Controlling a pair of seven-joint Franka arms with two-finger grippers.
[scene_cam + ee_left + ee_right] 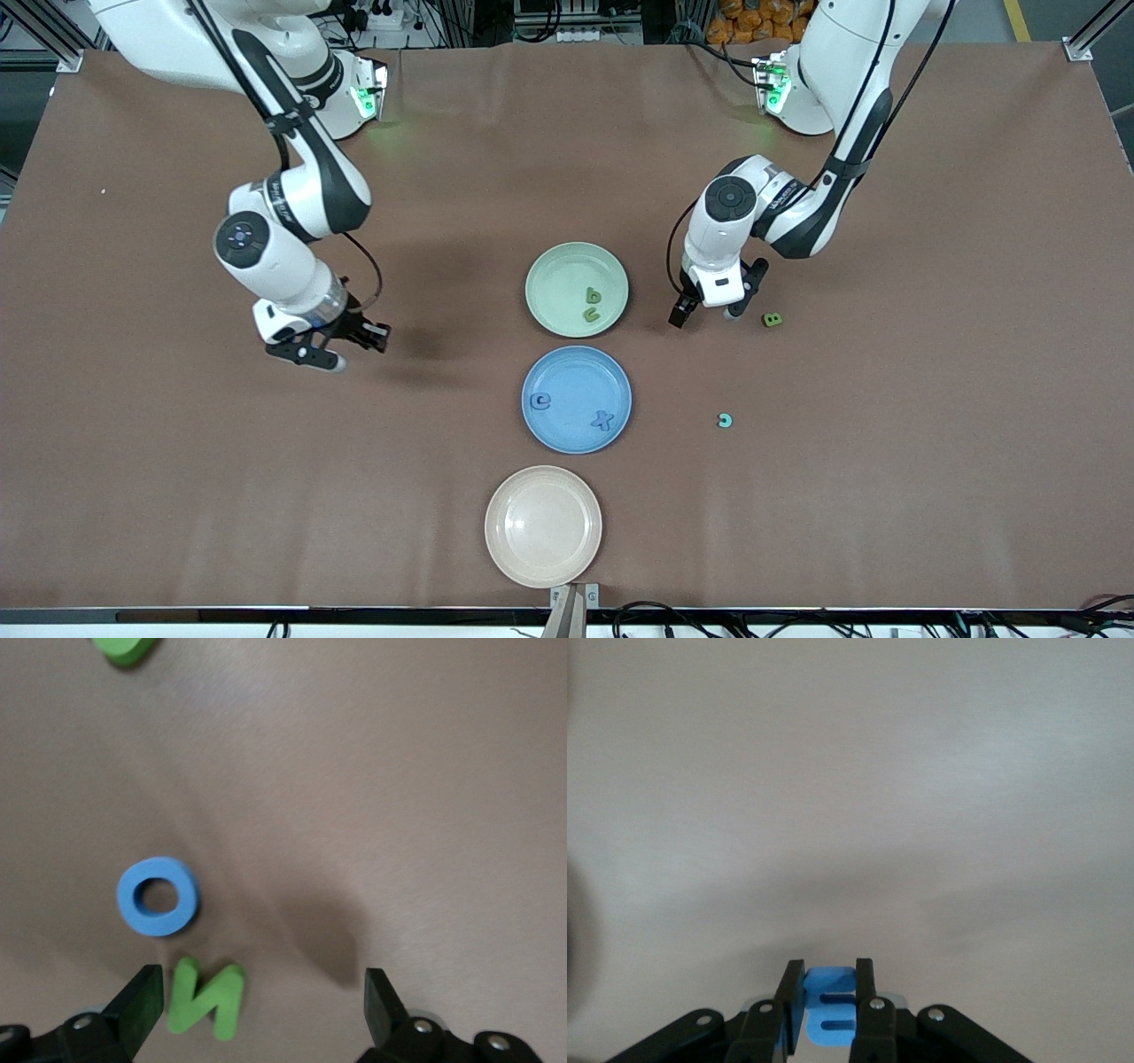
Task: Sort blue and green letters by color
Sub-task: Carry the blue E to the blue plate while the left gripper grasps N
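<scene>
Front view: a brown table (177, 496) is seen, with metal framing and cables along its upper edge. Three plates are lined up mid-table. The left gripper (706, 313), fingers spread, is held over a blue ring letter (158, 896) and a green N (206, 997). A blue letter E (830, 1007) is pinched by the right gripper (829, 992) over bare table.

green letter (124, 649): cut by edge | right claw's (830, 992) blue letter (831, 1014): perhaps E

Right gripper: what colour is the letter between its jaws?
Blue; the letter sits clamped in the right gripper, clearest in the right wrist view.
</scene>
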